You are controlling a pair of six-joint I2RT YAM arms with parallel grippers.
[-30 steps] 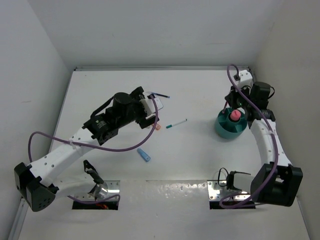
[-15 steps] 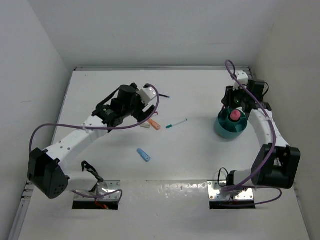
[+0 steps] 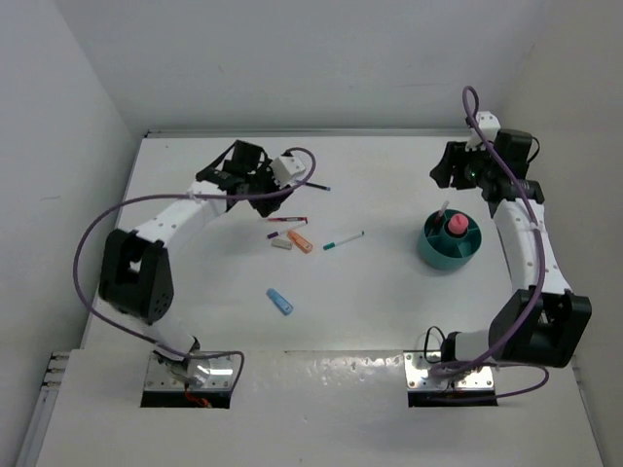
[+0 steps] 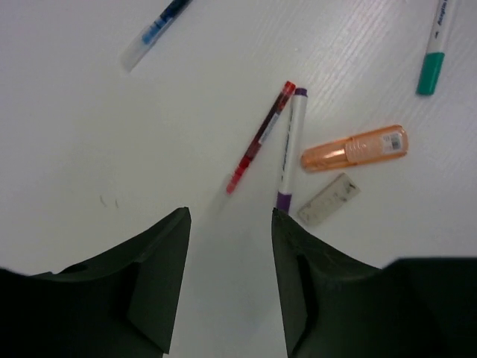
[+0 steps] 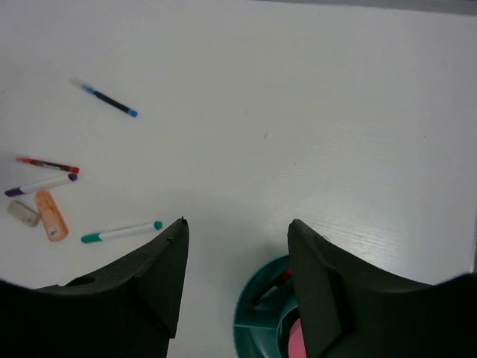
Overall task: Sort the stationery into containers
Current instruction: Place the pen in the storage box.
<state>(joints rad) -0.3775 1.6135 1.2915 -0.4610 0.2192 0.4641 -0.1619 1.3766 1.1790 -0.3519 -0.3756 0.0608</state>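
Right gripper (image 5: 237,231) has opened and lifted off the teal cup (image 3: 433,257), which holds the pink marker (image 3: 456,224); left gripper (image 4: 229,224), jaws parted and empty, has swung near the red pen (image 4: 261,136), probably next.

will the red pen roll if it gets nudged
Probably: the red pen looks thin and round on the smooth table, so it may roll. It seems stiff and light. The white pen close beside it may get bumped.

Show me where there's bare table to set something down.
Bare table lies between the teal pen and the organiser cup, and farther back between the blue pen and the right gripper. Crowded around the red pen, orange stick and eraser, bunched together.
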